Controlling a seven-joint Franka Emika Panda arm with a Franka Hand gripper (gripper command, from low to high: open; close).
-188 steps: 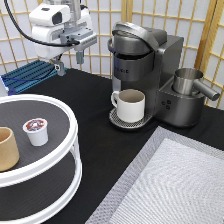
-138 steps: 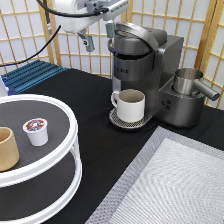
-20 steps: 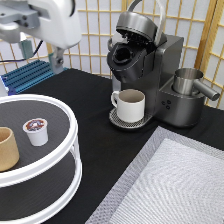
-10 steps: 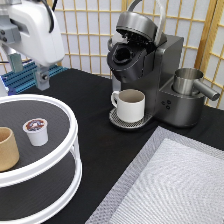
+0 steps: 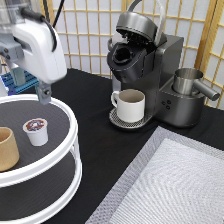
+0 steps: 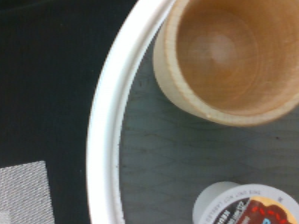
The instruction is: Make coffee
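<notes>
The coffee pod (image 5: 36, 131), small and white with a dark red printed top, stands on the upper tier of a white-rimmed round stand (image 5: 70, 125). My gripper (image 5: 31, 85) hangs open just above and behind the pod, holding nothing. The dark grey coffee machine (image 5: 150, 65) has its lid raised and its chamber exposed. A cream handled mug (image 5: 131, 105) sits on its drip tray. The wrist view looks down on the pod (image 6: 251, 207), the stand's rim (image 6: 108, 125) and a tan cup (image 6: 228, 55).
The tan handleless cup (image 5: 6, 148) stands on the stand at the exterior view's left of the pod. A steel pitcher (image 5: 187, 82) sits beside the machine. A grey mat (image 5: 170, 190) covers the lower right. A blue rack (image 5: 22, 82) lies behind the arm.
The machine's lid went from shut to raised. The arm has since swung from the machine to the exterior view's left and come down over the stand, close above the pod.
</notes>
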